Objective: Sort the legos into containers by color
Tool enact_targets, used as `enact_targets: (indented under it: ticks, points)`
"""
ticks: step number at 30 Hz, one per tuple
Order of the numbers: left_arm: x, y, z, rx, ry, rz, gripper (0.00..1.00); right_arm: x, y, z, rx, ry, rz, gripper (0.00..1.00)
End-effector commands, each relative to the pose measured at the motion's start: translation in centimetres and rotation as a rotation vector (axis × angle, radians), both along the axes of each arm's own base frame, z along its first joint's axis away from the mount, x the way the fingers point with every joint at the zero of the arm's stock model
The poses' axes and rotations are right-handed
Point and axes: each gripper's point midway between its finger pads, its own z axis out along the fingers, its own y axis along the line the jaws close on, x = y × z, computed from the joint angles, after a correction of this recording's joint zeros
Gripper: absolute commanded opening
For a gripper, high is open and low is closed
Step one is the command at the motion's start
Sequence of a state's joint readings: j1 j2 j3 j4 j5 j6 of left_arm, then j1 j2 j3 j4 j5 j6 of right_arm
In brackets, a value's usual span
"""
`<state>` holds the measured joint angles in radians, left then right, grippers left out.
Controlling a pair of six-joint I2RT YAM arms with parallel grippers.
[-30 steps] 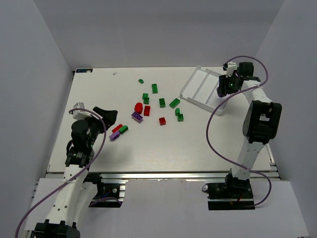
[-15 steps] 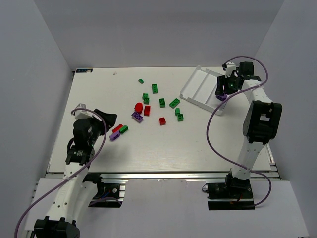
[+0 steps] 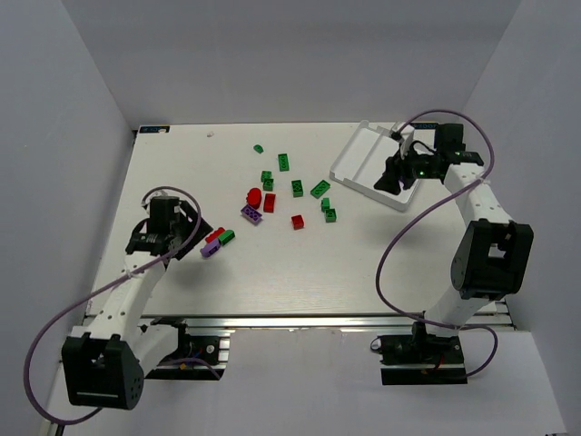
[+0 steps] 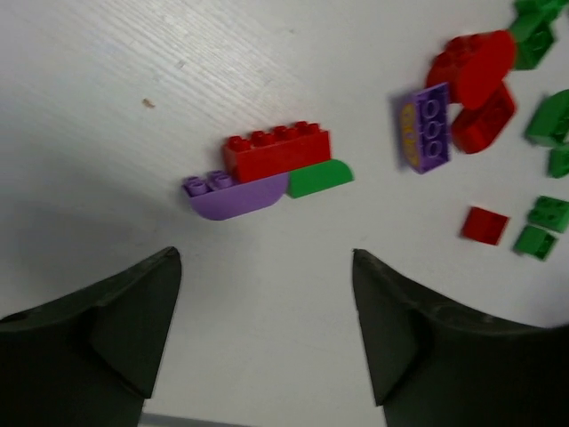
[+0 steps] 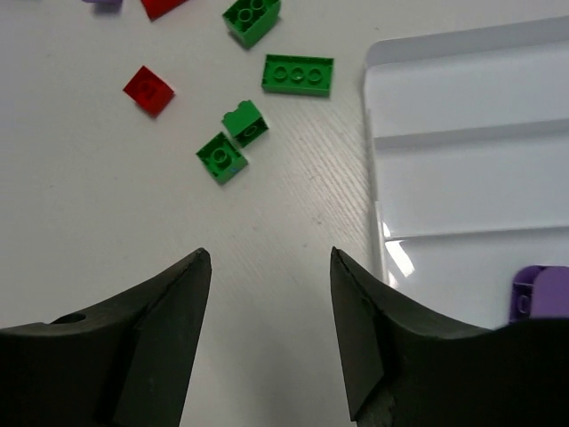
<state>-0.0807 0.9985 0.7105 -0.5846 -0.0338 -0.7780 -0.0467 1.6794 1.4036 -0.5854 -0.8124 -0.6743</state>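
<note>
A white table [image 3: 272,272] stands between grey walls [image 3: 82,91]. The tray [image 3: 356,162] lies at the far right, with 1 purple brick [image 5: 540,294] in an outer compartment. The right gripper [image 5: 271,262] hovers over the tray's near edge, fingers spread with nothing between them. Green, red and purple legos [image 3: 281,186] lie scattered mid-table, outside the tray. The left gripper [image 4: 264,267] hangs low just beside a cluster [image 4: 267,169] of 3 bricks, red, purple and green, touching one another. Its fingers are spread and empty.
</note>
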Motion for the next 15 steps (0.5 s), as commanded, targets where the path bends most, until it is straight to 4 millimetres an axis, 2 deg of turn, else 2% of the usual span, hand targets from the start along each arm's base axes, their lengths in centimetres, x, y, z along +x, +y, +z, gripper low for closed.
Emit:
enact_targets:
  ticks: [1, 3, 5, 8, 11, 15]
  points:
    - [-0.7, 1.3, -0.9, 0.117, 0.125, -0.041, 0.89, -1.2, 1.0, -0.3, 0.036, -0.010, 0.048, 0.62]
    - [-0.5, 1.2, -1.0, 0.167, 0.156, -0.093, 0.95, -1.4, 1.2, -0.5, 0.050, 0.010, 0.040, 0.63]
    - [-0.1, 1.4, -1.6, 0.231, 0.194, -0.138, 0.95, -1.5, 1.2, -0.5, 0.059, 0.023, 0.037, 0.65]
    - [0.1, 0.3, -2.7, 0.300, 0.226, -0.253, 0.95, -1.6, 1.4, -0.7, 0.068, 0.036, 0.038, 0.65]
    - [0.5, -1.0, -3.2, 0.375, 0.217, -0.355, 0.93, -1.6, 1.4, -0.7, 0.068, 0.038, 0.038, 0.65]
    - [0.4, -1.6, -4.5, 0.444, 0.244, -0.442, 0.88, -1.5, 1.3, -0.7, 0.068, 0.042, 0.037, 0.65]
